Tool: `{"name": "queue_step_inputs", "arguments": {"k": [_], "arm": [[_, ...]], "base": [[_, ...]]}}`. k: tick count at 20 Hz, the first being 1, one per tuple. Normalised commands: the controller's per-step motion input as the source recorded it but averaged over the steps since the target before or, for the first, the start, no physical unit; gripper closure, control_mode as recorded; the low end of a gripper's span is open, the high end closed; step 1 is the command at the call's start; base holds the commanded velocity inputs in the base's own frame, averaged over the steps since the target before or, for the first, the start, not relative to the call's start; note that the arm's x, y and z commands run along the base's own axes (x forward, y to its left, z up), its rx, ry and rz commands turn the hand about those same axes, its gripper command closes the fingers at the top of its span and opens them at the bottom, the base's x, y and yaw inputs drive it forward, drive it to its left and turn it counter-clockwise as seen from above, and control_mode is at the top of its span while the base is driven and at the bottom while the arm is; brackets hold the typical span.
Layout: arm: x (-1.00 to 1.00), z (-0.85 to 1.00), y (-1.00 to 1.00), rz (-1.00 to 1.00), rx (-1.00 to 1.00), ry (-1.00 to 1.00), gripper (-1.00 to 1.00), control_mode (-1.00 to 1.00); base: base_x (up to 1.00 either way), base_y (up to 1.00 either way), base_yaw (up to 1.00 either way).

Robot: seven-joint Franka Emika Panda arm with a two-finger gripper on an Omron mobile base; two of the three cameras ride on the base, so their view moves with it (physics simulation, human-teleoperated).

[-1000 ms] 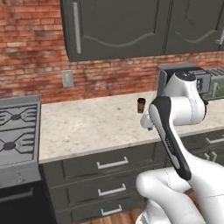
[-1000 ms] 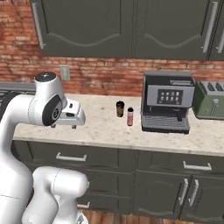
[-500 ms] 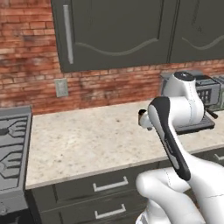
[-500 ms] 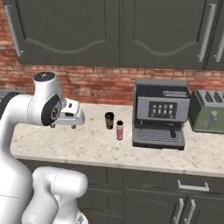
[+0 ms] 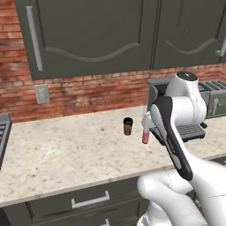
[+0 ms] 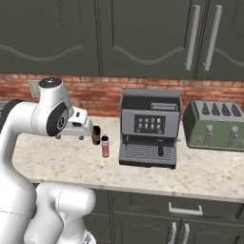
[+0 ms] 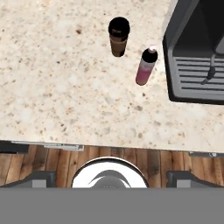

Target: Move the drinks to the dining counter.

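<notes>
Two of the drinks stand side by side on the beige speckled kitchen counter: a short dark brown cup (image 5: 128, 126) (image 6: 96, 135) (image 7: 118, 36) and a small pink dark-capped bottle (image 5: 145, 134) (image 6: 105, 146) (image 7: 146, 66). My gripper (image 6: 70, 137) (image 7: 112, 178) hangs above the counter's front edge, short of both and pointing down. Its fingertips (image 7: 38, 178) stand wide apart, open, with nothing between them. The dining counter is out of view.
A black coffee machine (image 6: 151, 126) (image 7: 197, 52) stands right beside the pink bottle. A green toaster (image 6: 217, 125) sits further right. Dark wall cabinets (image 5: 97, 35) hang over a brick wall. Bare counter (image 5: 66, 150) stretches to the left, with wooden floor (image 7: 131, 159) below the edge.
The whole picture has shifted: the base has driven right along the counter, so the stove has slid almost out of view and the cup and bottle sit nearer. The gripper stays open.
</notes>
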Motion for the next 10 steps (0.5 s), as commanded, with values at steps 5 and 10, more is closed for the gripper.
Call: {"name": "queue_step_inputs", "arguments": {"k": [5,10], "arm": [[0.0,0.0,0.0,0.0,0.0,0.0,-1.0,1.0],[0.0,0.0,0.0,0.0,0.0,0.0,-1.0,1.0]], "base": [[0.25,-0.19,0.0],[0.26,-0.34,0.0]]}}
